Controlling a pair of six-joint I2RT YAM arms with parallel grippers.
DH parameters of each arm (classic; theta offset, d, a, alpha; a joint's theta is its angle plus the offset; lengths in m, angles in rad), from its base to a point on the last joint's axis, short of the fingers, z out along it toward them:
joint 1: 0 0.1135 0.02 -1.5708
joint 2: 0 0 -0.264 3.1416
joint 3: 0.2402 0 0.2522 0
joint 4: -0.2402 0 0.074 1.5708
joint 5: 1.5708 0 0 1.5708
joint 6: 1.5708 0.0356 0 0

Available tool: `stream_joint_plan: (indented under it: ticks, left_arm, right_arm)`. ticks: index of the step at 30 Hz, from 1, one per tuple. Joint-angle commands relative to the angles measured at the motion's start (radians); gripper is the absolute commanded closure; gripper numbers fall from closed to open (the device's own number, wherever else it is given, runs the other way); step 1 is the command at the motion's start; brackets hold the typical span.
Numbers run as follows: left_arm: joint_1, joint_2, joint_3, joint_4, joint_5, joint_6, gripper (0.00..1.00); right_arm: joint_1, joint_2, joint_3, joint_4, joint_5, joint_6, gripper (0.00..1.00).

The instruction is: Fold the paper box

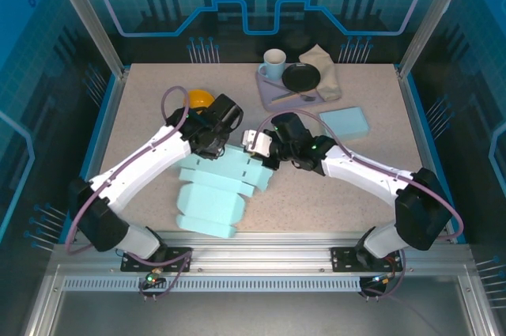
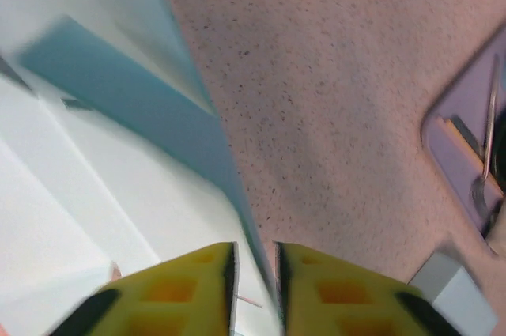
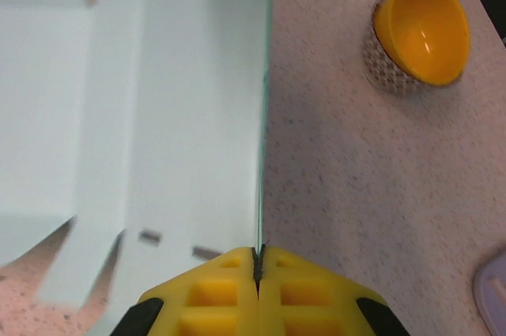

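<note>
From above, the paper box [image 1: 215, 194] is held up by its far edge, pale blue, in front of the middle. Both arms meet over its far edge. A yellow bowl [image 1: 199, 99] sits just behind the left arm's wrist.

In the left wrist view (a blurred one), the left end effector [image 2: 254, 261] has its yellow fingers a narrow gap apart. A raised flap's edge runs down into that gap, and I cannot tell whether it touches either pad.

In the right wrist view, the right end effector [image 3: 258, 257] is pinched closed on the thin edge of an upright flap. The box's other panels extend to the left, and the bowl stands apart at upper right.
</note>
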Motion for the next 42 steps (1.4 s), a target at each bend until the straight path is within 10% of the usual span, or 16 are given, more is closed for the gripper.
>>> stream_joint_plan:
  ticks: [1, 6, 11, 17, 42]
  left_arm:
    - [-0.008, -0.12, -0.029, 0.038, -0.018, 0.096, 0.62]
    - [0.012, -0.286, -0.116, 0.155, -0.101, 0.387, 0.28]
    - [0.078, -0.458, -0.351, 0.463, 0.009, 0.985, 0.25]
    - [0.118, -0.501, -0.57, 0.633, 0.279, 1.366, 0.27]
    - [0.086, -0.533, -0.945, 1.173, 0.458, 1.334, 0.33]
  right_arm:
    - [-0.053, -0.016, 0.009, -0.07, 0.018, -0.034, 1.0]
    - [-0.145, -0.016, 0.088, -0.273, -0.046, -0.161, 1.0]
    - [-0.192, -0.007, 0.177, -0.442, -0.035, -0.28, 1.0]
    - [-0.218, -0.058, 0.186, -0.487, -0.051, -0.405, 1.0]
    - [-0.24, -0.049, 0.224, -0.581, -0.146, -0.477, 1.0]
